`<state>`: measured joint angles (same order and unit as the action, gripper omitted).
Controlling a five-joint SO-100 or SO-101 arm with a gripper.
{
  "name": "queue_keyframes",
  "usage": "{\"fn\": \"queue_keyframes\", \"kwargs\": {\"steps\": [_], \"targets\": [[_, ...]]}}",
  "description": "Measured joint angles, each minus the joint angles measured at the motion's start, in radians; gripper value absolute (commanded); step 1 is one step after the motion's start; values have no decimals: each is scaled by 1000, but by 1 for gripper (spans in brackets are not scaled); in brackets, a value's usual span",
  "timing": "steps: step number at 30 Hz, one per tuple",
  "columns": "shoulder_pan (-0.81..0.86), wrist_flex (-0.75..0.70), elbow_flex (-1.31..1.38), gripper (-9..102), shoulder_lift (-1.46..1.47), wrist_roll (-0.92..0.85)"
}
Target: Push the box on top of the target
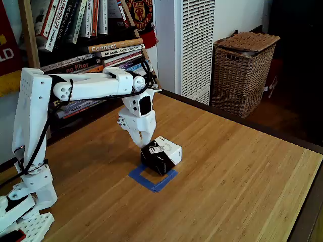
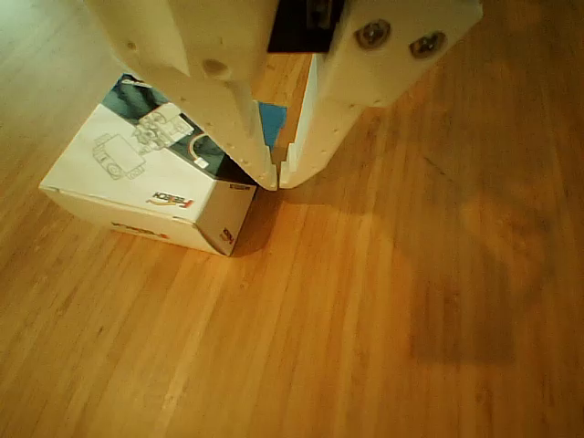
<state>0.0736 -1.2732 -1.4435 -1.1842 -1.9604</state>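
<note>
Warm wooden table (image 1: 237, 171) fills the foreground, with a bookshelf (image 1: 91, 30) behind the white arm (image 1: 91, 85) and a wicker basket (image 1: 244, 70) off to the right in the fixed view. At the arm's tip the gripper (image 2: 278, 180) points down with its two fingertips drawn together, nothing between them, right against a corner of the box (image 2: 137, 178). That box (image 1: 161, 154), white-topped with dark sides, sits skewed over the far corner of the target (image 1: 151, 181), whose near blue-tape edges remain uncovered on the wood.
</note>
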Motion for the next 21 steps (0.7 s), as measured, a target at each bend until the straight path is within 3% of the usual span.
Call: {"fn": "queue_keyframes", "kwargs": {"steps": [14,21], "targets": [[23,-15,-17,0,-61,-8],[-40,14,-14,0,-109,100]]}}
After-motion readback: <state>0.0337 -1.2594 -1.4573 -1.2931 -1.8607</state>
